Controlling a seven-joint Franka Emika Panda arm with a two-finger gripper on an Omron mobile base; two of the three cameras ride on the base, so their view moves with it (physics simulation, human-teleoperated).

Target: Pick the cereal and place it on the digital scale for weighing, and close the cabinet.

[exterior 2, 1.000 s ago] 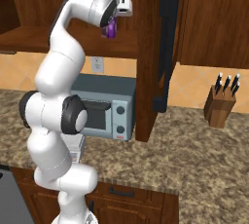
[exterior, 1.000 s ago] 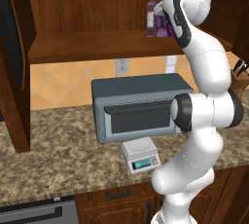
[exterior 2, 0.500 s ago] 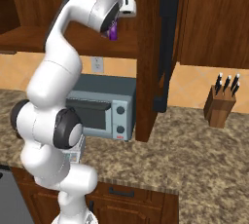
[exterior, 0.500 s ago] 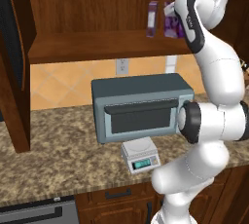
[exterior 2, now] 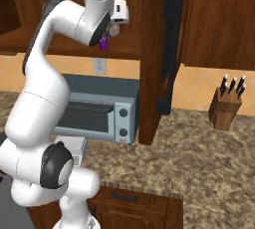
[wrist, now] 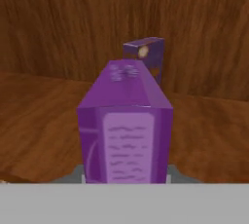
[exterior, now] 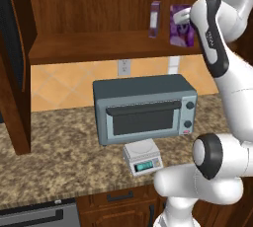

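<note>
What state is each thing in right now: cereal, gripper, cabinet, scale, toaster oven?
cereal: upright at the cabinet shelf, gripped.
gripper: shut on the cereal.
cabinet: doors open.
digital scale: platform bare, display lit.
toaster oven: door closed.
narrow purple box: upright on the shelf.
</note>
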